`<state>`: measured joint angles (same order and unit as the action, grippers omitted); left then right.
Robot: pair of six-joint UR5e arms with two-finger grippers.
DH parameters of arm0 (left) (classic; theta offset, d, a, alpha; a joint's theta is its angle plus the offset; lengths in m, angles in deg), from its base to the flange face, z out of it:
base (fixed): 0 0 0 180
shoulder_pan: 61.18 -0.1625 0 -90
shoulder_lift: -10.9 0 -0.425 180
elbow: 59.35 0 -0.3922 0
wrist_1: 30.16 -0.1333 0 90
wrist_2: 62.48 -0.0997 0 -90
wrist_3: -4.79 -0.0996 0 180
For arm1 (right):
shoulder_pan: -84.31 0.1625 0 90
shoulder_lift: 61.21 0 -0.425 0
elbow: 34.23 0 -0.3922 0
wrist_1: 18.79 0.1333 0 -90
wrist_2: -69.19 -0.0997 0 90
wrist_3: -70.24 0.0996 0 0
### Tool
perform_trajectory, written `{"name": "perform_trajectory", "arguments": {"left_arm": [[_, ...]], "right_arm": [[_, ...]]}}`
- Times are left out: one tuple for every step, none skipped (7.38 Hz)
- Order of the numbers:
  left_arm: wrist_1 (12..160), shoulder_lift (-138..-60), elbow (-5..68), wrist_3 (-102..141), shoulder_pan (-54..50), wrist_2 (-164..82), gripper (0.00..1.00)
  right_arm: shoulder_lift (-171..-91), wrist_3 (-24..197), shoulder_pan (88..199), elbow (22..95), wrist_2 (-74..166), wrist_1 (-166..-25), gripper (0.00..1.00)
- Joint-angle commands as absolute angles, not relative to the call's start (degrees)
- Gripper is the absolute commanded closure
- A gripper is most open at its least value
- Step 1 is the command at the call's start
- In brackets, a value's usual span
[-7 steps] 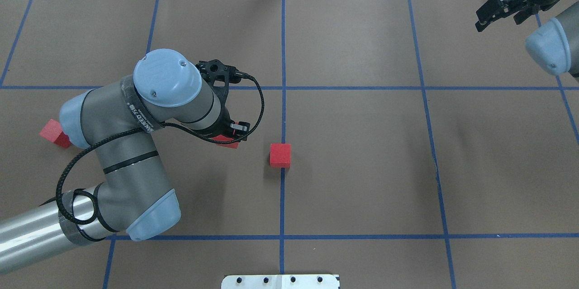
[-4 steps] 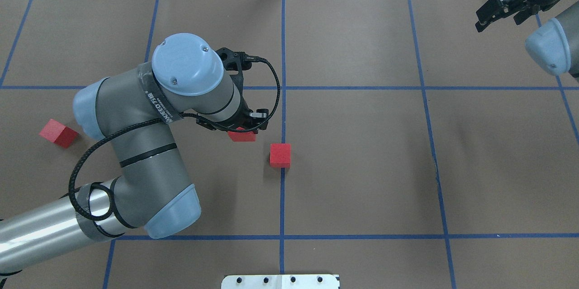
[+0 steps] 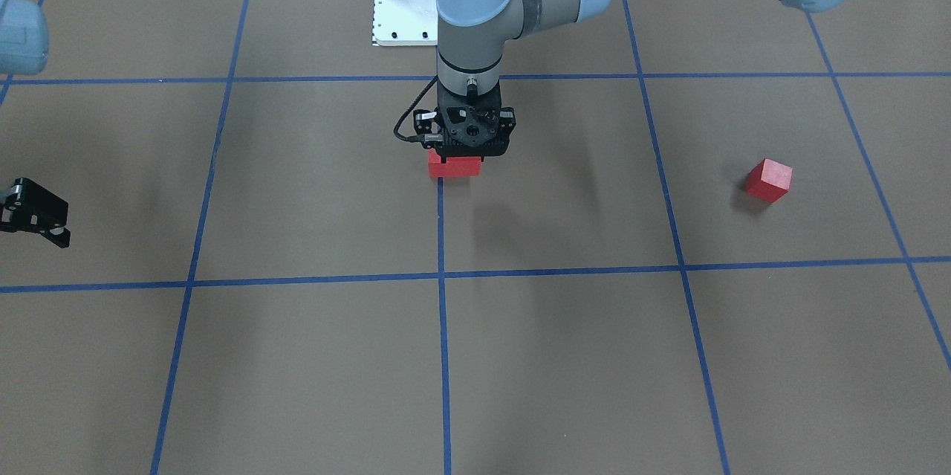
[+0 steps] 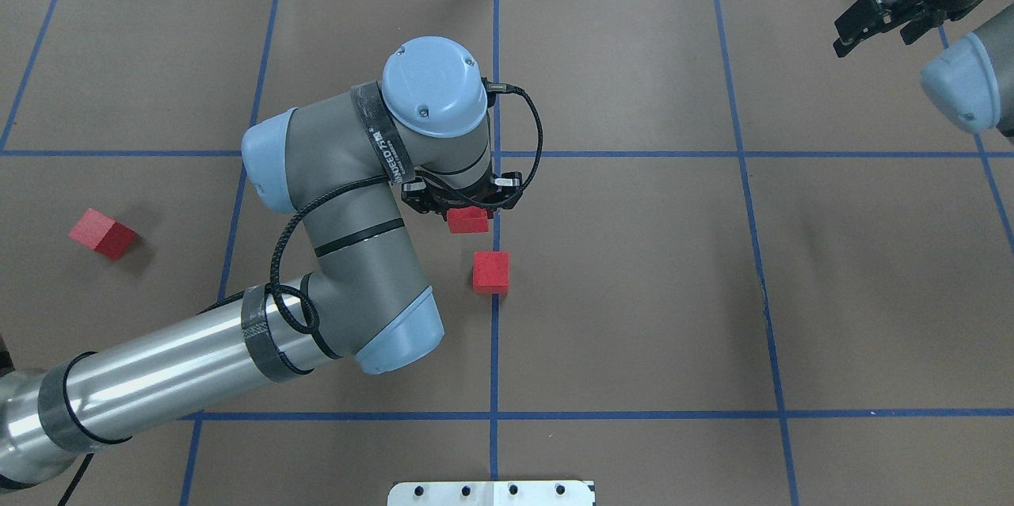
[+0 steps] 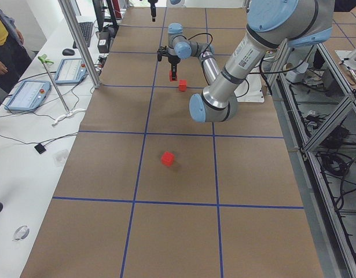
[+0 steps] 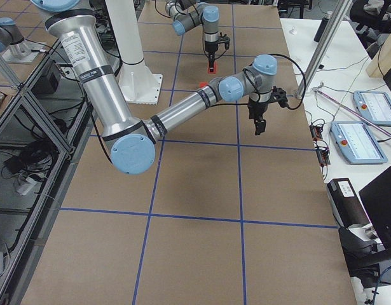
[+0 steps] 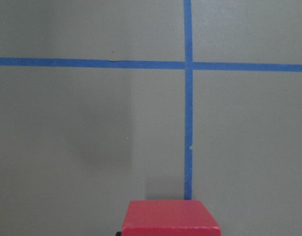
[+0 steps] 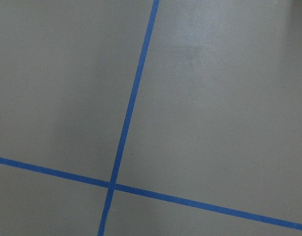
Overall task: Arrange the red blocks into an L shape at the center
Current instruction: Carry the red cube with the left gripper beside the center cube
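Observation:
My left gripper is shut on a red block and holds it a little above the brown floor, just left of the vertical blue centre line. The held block also shows at the bottom of the left wrist view. A second red block lies on the centre line, just nearer the robot base than the held one. The third red block lies far to the left; it also shows in the front-facing view. My right gripper is open and empty over the far right corner.
The white robot base plate sits at the near edge of the floor. A side bench with tablets and a person lies beyond the far edge. Blue tape grid lines cross the floor.
My left arm has swung to the right, carrying the red block from left of centre up to the centre line. The right arm and the other two blocks have not moved.

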<state>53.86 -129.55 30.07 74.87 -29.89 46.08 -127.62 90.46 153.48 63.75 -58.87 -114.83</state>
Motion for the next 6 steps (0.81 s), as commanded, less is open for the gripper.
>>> {"name": "perform_trajectory", "arguments": {"left_arm": [[54.12, -131.39, 26.27, 75.02, -29.98, 45.80, 1.00], [54.30, -133.40, 23.73, 75.02, -29.98, 45.80, 1.00], [54.74, -134.03, 22.40, 74.84, -30.16, 45.80, 1.00], [55.52, -134.03, 21.95, 74.23, -30.42, 45.80, 1.00], [55.62, -134.12, 21.86, 74.05, -30.68, 45.80, 1.00], [55.88, -134.12, 21.86, 74.05, -31.03, 45.80, 1.00]], "right_arm": [[-127.66, 90.46, 153.48, 63.68, -58.87, -114.86, 0.00], [-127.66, 90.46, 153.48, 63.68, -58.87, -114.86, 0.00], [-127.66, 90.46, 153.48, 63.68, -58.78, -114.86, 0.00], [-127.66, 90.46, 153.48, 63.68, -58.70, -114.86, 0.00], [-127.66, 90.46, 153.48, 63.68, -58.69, -114.86, 0.00], [-127.66, 90.46, 153.48, 63.68, -58.61, -114.86, 0.00]]}}
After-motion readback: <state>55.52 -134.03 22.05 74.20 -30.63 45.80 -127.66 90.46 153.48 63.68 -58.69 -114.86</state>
